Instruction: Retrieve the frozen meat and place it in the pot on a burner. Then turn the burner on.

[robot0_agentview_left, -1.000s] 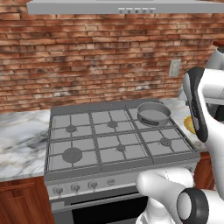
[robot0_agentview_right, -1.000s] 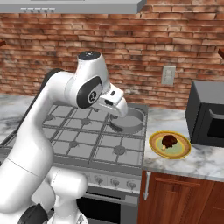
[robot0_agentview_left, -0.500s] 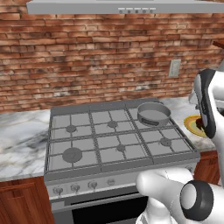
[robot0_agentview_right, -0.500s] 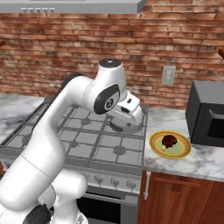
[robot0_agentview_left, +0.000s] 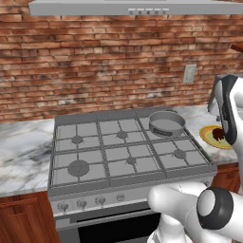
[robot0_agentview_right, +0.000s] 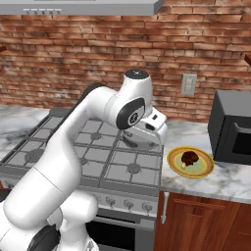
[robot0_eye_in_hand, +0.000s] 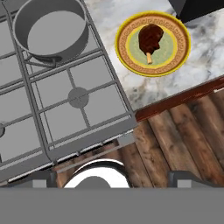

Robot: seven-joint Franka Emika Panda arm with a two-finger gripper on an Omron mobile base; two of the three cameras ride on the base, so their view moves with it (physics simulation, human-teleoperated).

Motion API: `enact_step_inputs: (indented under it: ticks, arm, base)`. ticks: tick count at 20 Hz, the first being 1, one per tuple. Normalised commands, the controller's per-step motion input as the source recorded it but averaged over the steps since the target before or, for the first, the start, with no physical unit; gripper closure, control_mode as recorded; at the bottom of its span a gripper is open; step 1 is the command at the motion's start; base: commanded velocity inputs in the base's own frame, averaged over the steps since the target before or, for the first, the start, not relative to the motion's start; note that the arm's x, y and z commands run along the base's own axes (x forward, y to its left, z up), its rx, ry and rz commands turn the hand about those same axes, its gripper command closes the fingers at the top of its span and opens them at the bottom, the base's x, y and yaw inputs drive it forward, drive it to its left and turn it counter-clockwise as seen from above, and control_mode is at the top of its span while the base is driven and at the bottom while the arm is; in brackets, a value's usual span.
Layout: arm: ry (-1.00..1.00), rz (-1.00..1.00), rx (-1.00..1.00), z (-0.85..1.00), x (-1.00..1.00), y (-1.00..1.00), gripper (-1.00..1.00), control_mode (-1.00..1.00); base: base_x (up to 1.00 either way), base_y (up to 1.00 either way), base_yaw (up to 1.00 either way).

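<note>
1. The arm has swung right across the stove over the last second, and the hand now sits near the cooktop's right edge, close to the counter. The gripper [robot0_eye_in_hand: 111, 177] looks down with its jaws spread wide and nothing between them.
2. That swing has brought the target into the hand view: the frozen meat [robot0_eye_in_hand: 150, 38] lies at about 1 o'clock, resting on the yellow plate [robot0_eye_in_hand: 127, 57] on the marble counter [robot0_eye_in_hand: 205, 57].
3. From the right base view, the frozen meat [robot0_agentview_right: 189, 158] sits untouched on the yellow plate [robot0_agentview_right: 172, 164], just left of the black microwave [robot0_agentview_right: 230, 128].
4. The pot [robot0_eye_in_hand: 48, 35] stands at about 11 o'clock in the hand view, empty, over the rear-right burner. In the left base view the pot [robot0_agentview_left: 166, 124] sits on the back-right grate square, near the plate but apart from it.
5. The meaning for the task: this looks like the approach to the pick. Nothing is grasped yet, and the burner knobs [robot0_agentview_left: 81, 204] await later.
</note>
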Motion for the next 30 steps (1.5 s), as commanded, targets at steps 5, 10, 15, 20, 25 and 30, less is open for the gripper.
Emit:
enact_step_inputs:
  ticks: [5,10,15,20,25,30]
  arm:
    - [0.04,-0.01,0.0,-0.3,0.0,-0.24,-1.0,-1.0]
    - [0.03,-0.04,-0.01,-0.33,0.22,-0.44,-1.0,-1.0]
    - [0.01,0.0,-0.01,-0.37,0.38,-0.5,-1.0,-1.0]
    - [0.04,0.0,0.0,-0.27,0.43,-0.55,-1.0,-1.0]
    - [0.0,0.0,-0.06,-0.29,0.52,-0.28,-1.0,-1.0]
    - [0.0,0.0,-0.07,-0.3,0.53,-0.14,-1.0,-1.0]
  base:
    - [0.0,0.0,0.0]
    - [0.0,0.0,0.0]
    - [0.0,0.0,0.0]
    - [0.0,0.0,0.0]
    - [0.0,0.0,0.0]
    - [0.0,0.0,0.0]
